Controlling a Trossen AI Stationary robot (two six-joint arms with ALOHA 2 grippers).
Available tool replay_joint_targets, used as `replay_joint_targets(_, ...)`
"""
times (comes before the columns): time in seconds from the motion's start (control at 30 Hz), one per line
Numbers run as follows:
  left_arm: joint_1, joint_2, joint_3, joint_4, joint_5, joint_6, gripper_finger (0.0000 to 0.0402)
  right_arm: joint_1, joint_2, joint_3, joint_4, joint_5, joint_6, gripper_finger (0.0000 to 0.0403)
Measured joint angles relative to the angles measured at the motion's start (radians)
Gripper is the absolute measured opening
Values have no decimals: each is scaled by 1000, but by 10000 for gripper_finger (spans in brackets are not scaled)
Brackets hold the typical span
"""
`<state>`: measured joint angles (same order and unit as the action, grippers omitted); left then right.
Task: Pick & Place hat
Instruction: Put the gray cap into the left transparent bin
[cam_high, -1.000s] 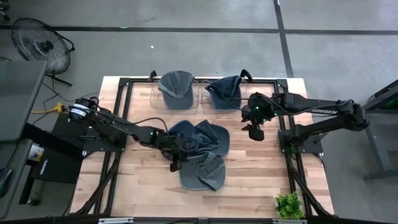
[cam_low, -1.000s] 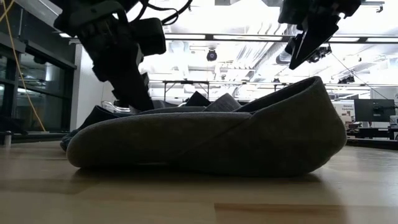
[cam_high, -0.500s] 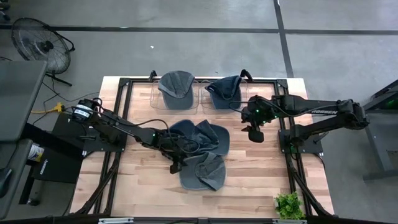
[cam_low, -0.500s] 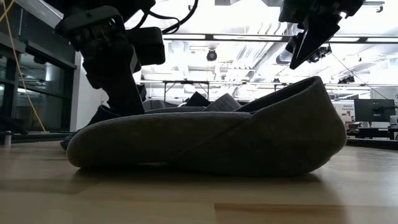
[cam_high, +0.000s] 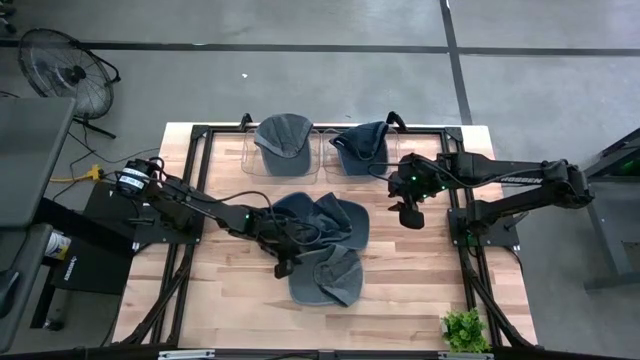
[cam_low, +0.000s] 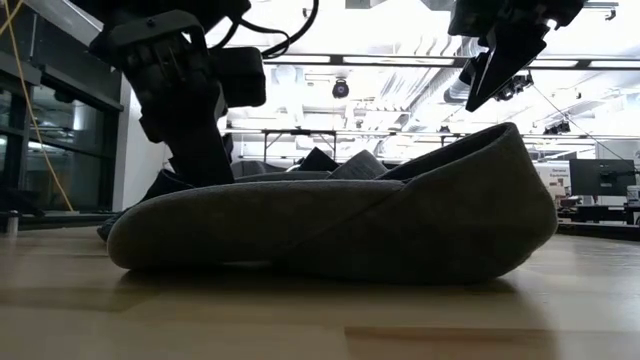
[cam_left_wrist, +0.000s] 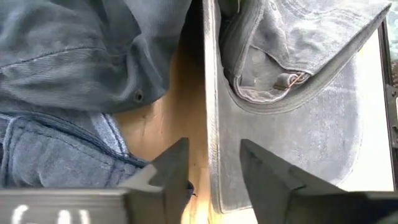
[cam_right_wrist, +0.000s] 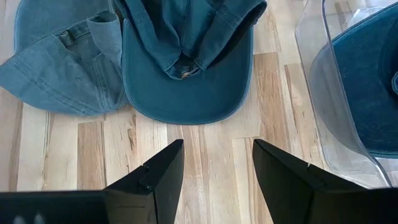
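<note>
From above, three denim hats lay bunched at the middle of the wooden desk (cam_high: 230, 300), and two clear bins at its far edge each held a hat: the left bin (cam_high: 283, 145) and the right bin (cam_high: 360, 148). A potted plant (cam_high: 464, 330) stood at the near right corner. The left hand (cam_high: 283, 268) sat low at the left edge of the nearest hat (cam_high: 328, 276). The right hand (cam_high: 411, 214) hovered right of the pile, apart from it.

At desk height, the nearest hat (cam_low: 340, 235) filled the foreground, hiding most of the pile; the left hand (cam_low: 195, 150) came down behind its left end.

In the left wrist view, that hand's fingers (cam_left_wrist: 168, 171) stood partly open, straddling the hat's brim (cam_left_wrist: 280, 143) edge without closing on it.

In the right wrist view, the right hand (cam_right_wrist: 214, 171) was open and empty above bare wood, short of the hat brim (cam_right_wrist: 186, 81).
</note>
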<state>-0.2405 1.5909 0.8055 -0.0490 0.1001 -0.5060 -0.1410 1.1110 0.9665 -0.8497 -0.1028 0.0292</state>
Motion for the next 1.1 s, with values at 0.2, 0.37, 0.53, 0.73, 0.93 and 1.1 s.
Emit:
replay_joint_targets(0.2, -2, 0, 0, 0, 3, -19, 60, 0, 0, 0, 0, 0, -2, 186)
replay_joint_targets(0.37, -2, 0, 0, 2, 35, -31, 11, 0, 0, 0, 0, 0, -3, 185)
replay_joint_targets(0.53, -2, 0, 0, 2, 43, -41, 7, 0, 0, 0, 0, 0, -8, 185)
replay_joint_targets(0.73, -2, 0, 39, -33, 92, -57, 6, 0, 0, 0, -1, -6, -4, 185)
replay_joint_targets(0.93, -2, 0, 151, -231, 143, -29, 6, 0, 0, 0, -68, -18, 13, 185)
replay_joint_targets(1.1, -2, -18, 245, -373, 115, 8, 6, -1, -14, 0, -119, -15, 23, 181)
